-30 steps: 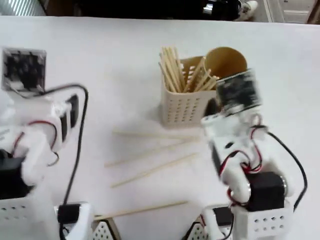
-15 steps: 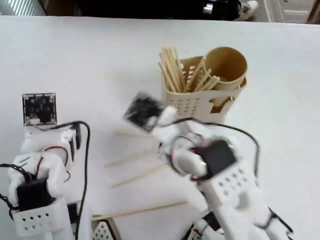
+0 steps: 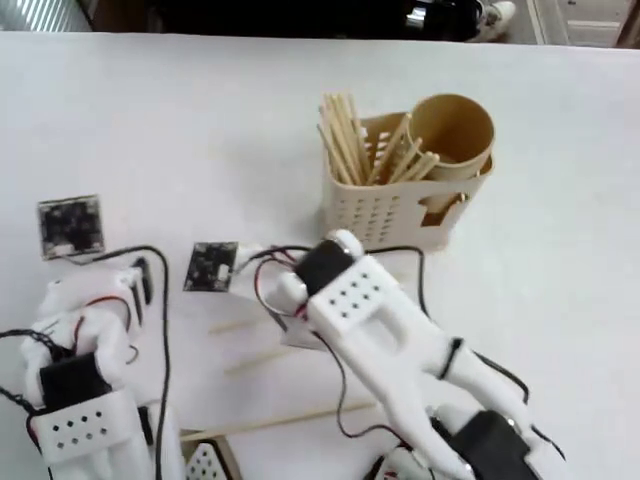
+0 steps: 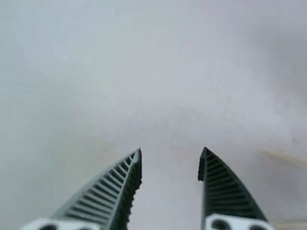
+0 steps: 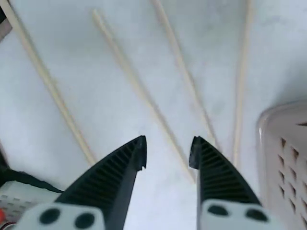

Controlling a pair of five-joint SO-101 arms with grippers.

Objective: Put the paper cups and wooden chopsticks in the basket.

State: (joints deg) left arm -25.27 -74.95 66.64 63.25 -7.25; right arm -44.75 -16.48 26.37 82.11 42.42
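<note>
Four loose chopsticks (image 3: 290, 418) lie on the table (image 3: 150, 100) in the high view, near the basket (image 3: 375, 220), which already holds a cup (image 3: 455, 135) and a bundle of chopsticks (image 3: 345, 135) standing on end (so that share of the job looks done). The right arm (image 3: 365, 305) leans low across the loose ones, likely so its gripper can come down on one. The left arm (image 3: 85, 320) sits folded at its own side, well apart from them, probably to keep out of the way. In the left wrist view, the left gripper (image 4: 171, 152) is spread wide with nothing in it, above bare table. In the right wrist view, the right gripper (image 5: 168, 143) is parted and empty too, poised over four sticks fanned on the table. One stick (image 5: 144, 97) runs toward the gap between its jaws, my guess for the next pick. The basket's corner (image 5: 288, 158) is just beside. No writing or label can be read anywhere.
</note>
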